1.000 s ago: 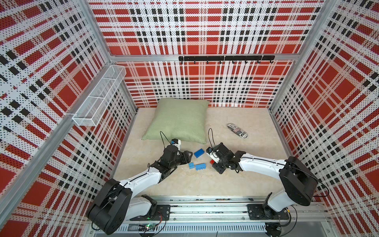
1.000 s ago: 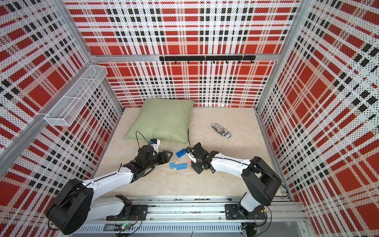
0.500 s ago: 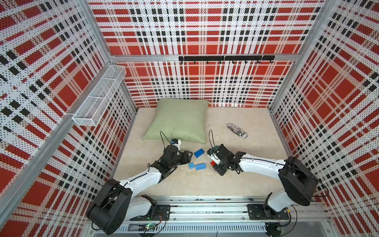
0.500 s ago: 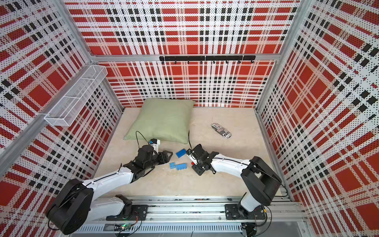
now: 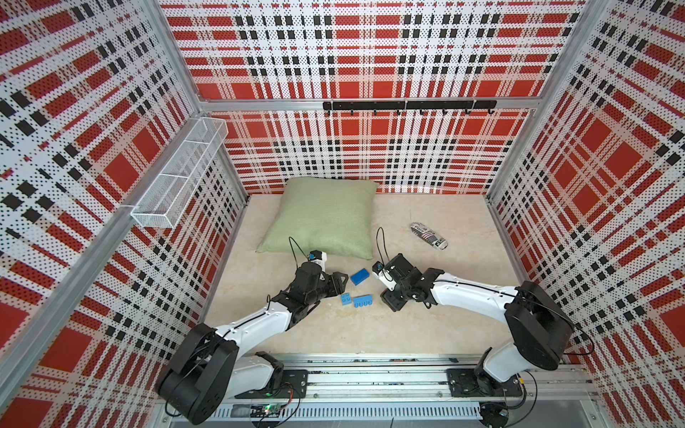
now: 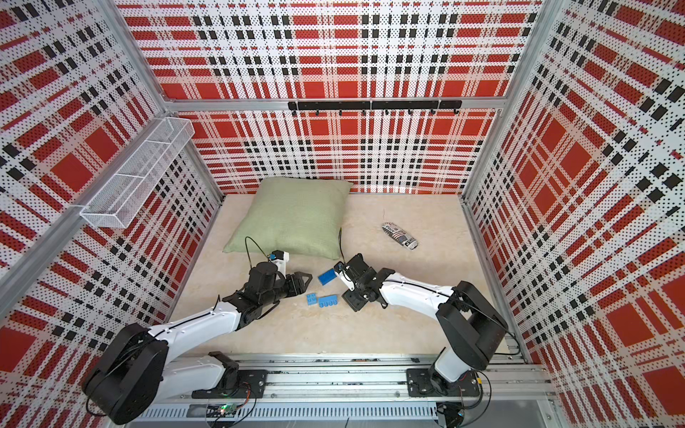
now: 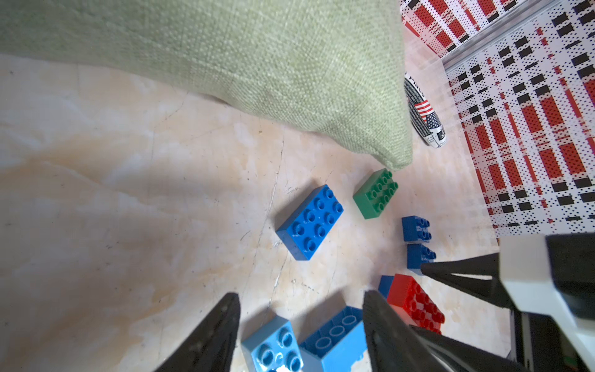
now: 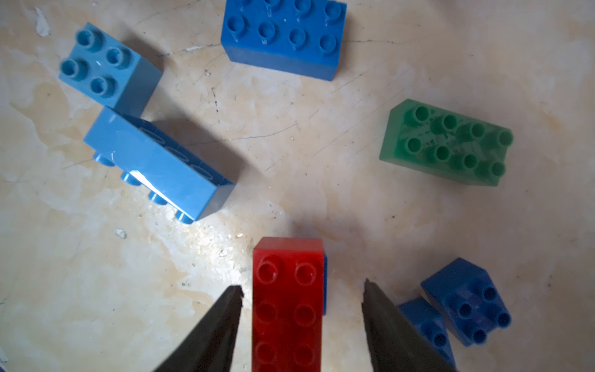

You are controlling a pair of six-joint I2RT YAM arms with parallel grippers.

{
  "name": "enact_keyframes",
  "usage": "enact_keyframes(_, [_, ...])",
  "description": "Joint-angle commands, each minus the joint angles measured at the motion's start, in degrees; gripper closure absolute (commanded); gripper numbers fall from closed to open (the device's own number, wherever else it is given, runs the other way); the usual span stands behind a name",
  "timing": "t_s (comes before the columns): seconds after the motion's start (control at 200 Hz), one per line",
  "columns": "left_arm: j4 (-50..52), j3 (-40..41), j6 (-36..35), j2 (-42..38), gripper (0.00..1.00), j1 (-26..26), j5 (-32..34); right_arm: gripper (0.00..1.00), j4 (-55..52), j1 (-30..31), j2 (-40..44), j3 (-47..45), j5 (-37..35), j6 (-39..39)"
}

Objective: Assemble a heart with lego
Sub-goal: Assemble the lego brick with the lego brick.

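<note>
My right gripper (image 8: 302, 285) is open, its jaws standing either side of the red lego brick (image 8: 287, 306) with a gap on each side. The red brick sits on a dark blue one whose edge peeks out. My left gripper (image 7: 301, 294) is open just above a light blue square brick (image 7: 273, 348) and a light blue long brick (image 7: 335, 335) lying on its side. A dark blue long brick (image 5: 359, 276), a green brick (image 8: 447, 141) and two small dark blue bricks (image 8: 467, 299) lie loose. No heart is in view.
A green pillow (image 5: 322, 218) lies behind the bricks, its corner almost touching the green brick (image 7: 375, 193). A small flag-printed object (image 5: 429, 235) lies at the back right. Plaid walls enclose the table, and a wire basket (image 5: 178, 181) hangs on the left wall.
My right gripper's jaws have spread apart and let go of the red brick, which stays between them. The left arm has not moved.
</note>
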State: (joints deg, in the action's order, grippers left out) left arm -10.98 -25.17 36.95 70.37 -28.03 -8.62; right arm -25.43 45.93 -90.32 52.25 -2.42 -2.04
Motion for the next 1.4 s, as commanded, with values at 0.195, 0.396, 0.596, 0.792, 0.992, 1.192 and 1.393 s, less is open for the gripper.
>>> enact_keyframes(0.195, [0.08, 0.73, -0.39, -0.95, 0.34, 0.58, 0.55, 0.49, -1.73, -0.40, -0.54, 0.49, 0.04, -0.99])
enact_keyframes(0.396, [0.33, 0.57, -0.47, -1.16, 0.34, 0.60, 0.50, 0.53, -1.94, -0.36, -1.35, 1.27, 0.61, -0.37])
enact_keyframes(0.596, [0.51, 0.69, -0.49, -1.29, 0.34, 0.76, 0.62, 0.60, -2.55, -0.40, -1.37, 2.06, 1.01, 0.37])
enact_keyframes(0.792, [0.43, 0.66, -0.47, -1.38, 0.34, 0.79, 0.39, 0.63, -4.58, -0.19, -2.39, 3.96, 1.32, 1.14])
enact_keyframes(0.992, [0.26, 1.02, -0.47, -1.29, 0.34, 0.91, 0.43, 0.65, -5.21, 0.30, -2.92, 3.72, 1.08, 1.45])
enact_keyframes(1.192, [-0.13, 0.98, -0.29, -1.11, 0.34, 0.95, 0.44, 0.65, -5.65, 1.00, -4.04, 4.43, 0.12, 1.35])
enact_keyframes(1.393, [-0.17, 0.70, -0.25, -0.67, 0.34, 0.95, 0.18, 0.66, -6.19, 1.00, -5.21, 5.01, -1.91, 0.44])
